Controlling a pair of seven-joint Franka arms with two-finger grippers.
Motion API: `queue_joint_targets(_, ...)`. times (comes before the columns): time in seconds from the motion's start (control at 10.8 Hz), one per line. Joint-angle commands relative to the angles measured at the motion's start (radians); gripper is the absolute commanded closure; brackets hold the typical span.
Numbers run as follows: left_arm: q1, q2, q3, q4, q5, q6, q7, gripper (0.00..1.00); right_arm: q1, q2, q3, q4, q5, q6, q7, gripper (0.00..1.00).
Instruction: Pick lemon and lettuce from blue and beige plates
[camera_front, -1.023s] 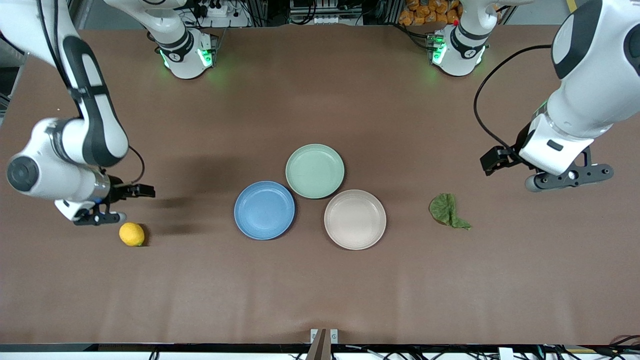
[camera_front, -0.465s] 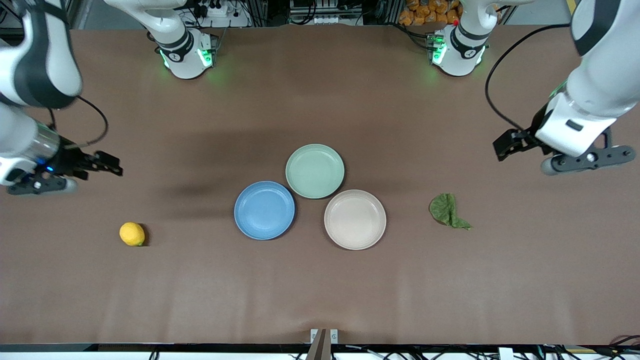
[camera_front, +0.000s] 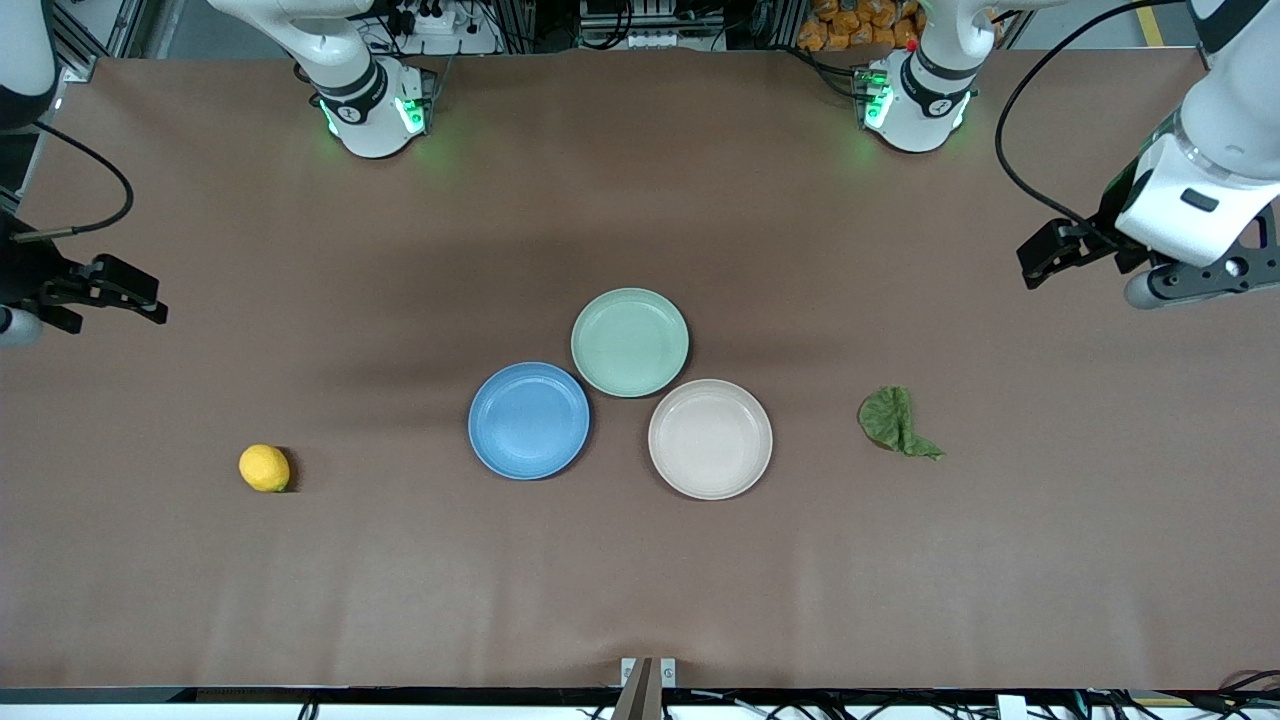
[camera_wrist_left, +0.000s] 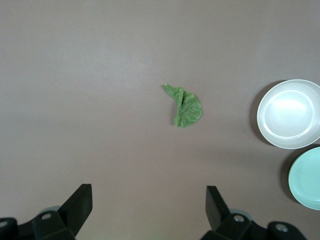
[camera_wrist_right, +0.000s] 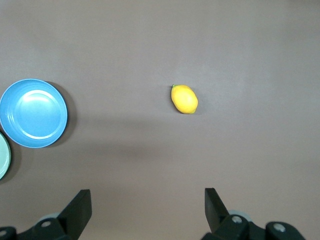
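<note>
Over the last second I have pulled both arms up and outward, away from what I set down. My right gripper (camera_front: 60, 300) now hangs over the worktop's (camera_front: 640, 580) edge at the right arm's end, my left gripper (camera_front: 1150, 265) over the left arm's end; the fingers (camera_wrist_right: 80, 210) of both stand wide apart and hold nothing. The lemon (camera_front: 264, 468) lies on the bare worktop, well apart from the blue plate (camera_front: 529, 420). The lettuce (camera_front: 895, 422) lies near the beige plate (camera_front: 710, 439), not touching it. Both plates are empty, and so is the mint-green plate (camera_front: 630, 342), so I judge the 2 picks done.
</note>
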Motion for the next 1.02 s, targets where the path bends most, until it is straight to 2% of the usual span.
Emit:
queue_joint_targets(0.0, 0.034, -0.074, -0.011, -0.098, -0.019, 0.034, 0.022, 0.00, 0.011, 0.001, -0.003, 0.080, -0.033, -0.090, 0.000, 0.00)
queue_joint_targets(0.09, 0.028, -0.110, -0.002, -0.151, -0.019, 0.077, 0.022, 0.00, 0.011, 0.001, 0.003, 0.100, -0.044, -0.116, 0.002, 0.00)
queue_joint_targets(0.37, 0.037, -0.119, -0.002, -0.149, -0.019, 0.078, 0.020, 0.00, 0.011, 0.000, 0.003, 0.132, -0.042, -0.159, -0.003, 0.00)
queue_joint_targets(0.93, 0.041, -0.110, -0.002, -0.131, -0.007, 0.084, 0.046, 0.00, 0.009, 0.000, 0.003, 0.138, -0.044, -0.159, 0.002, 0.00)
